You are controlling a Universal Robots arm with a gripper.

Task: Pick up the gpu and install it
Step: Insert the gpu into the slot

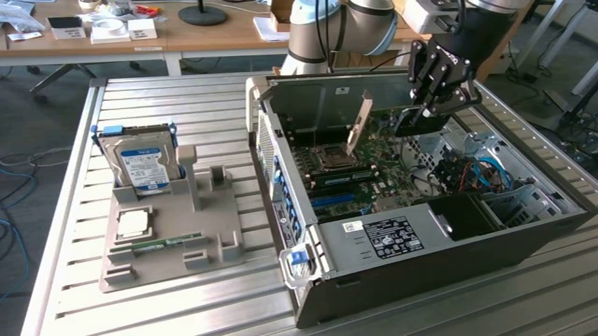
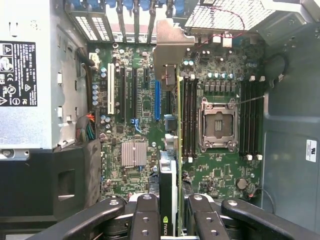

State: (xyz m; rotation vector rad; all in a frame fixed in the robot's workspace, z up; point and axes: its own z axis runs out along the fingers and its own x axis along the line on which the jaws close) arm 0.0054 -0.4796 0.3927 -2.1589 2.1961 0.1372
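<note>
The gpu (image 2: pixel 168 172) is edge-on between my fingertips, a thin card with a dark face, a green edge and a pale metal end bracket (image 2: pixel 172 45) at its far end. My gripper (image 2: pixel 172 220) is shut on it, one black finger (image 2: pixel 146 215) on each side. In the exterior view the gripper (image 1: pixel 422 115) hangs inside the open computer case (image 1: pixel 393 280), above the motherboard (image 1: pixel 374 164). The gpu's bracket (image 1: pixel 360 122) stands upright towards the case's rear wall. The card is tilted over the expansion slots, near the blue slot (image 2: pixel 157 100). Whether it touches a slot I cannot tell.
On the exterior view's left, a grey holder (image 1: pixel 173 245) carries a silver hard drive (image 1: pixel 140 164), a CPU chip (image 1: pixel 134 224) and a RAM stick (image 1: pixel 159 245). Inside the case are the CPU socket (image 2: pixel 218 125), RAM slots (image 2: pixel 189 115), a power supply (image 2: pixel 25 75) and cables (image 1: pixel 481 171).
</note>
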